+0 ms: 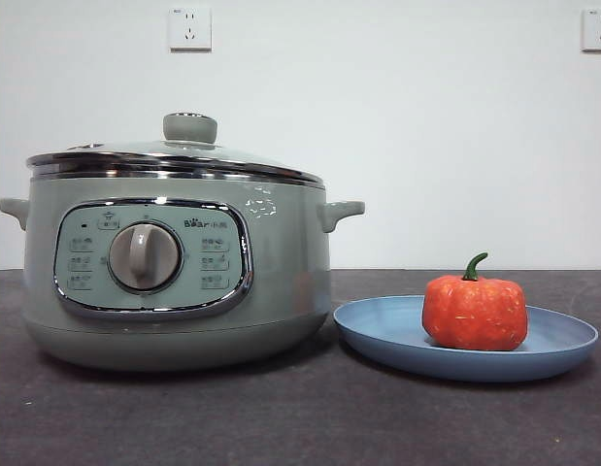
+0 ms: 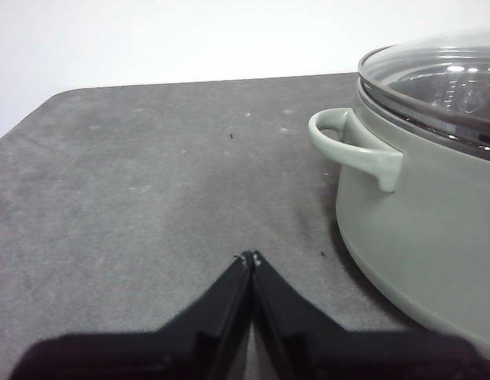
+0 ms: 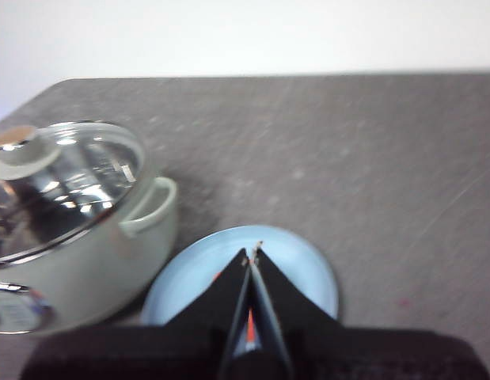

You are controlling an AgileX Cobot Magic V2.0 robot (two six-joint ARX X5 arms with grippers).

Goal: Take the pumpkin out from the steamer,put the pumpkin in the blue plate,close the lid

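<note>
Here, a dark grey surface (image 1: 281, 417) is seen carrying everything, with a white wall behind it on which two sockets (image 1: 189, 28) are mounted. The steamer (image 1: 174, 272), the largest thing, is placed on the left of the front view, its control panel and grey dial (image 1: 145, 256) turned toward the camera. It is closed by the lid (image 1: 174, 153), which is seated flat on the rim with its green knob on top.

Just beside the steamer, to the right in the front view, the blue plate (image 1: 562, 340) is laid flat on the surface; whether its rim touches the pot cannot be told. The pumpkin (image 1: 474, 312) is set upright on the plate, green stem up.

The left gripper (image 2: 251, 257) is held above bare surface near the steamer's side handle (image 2: 355, 146), its fingers pressed together on nothing. The right gripper (image 3: 252, 252) is held above the plate, its fingers likewise closed together and empty, with a sliver of orange visible behind them.
</note>
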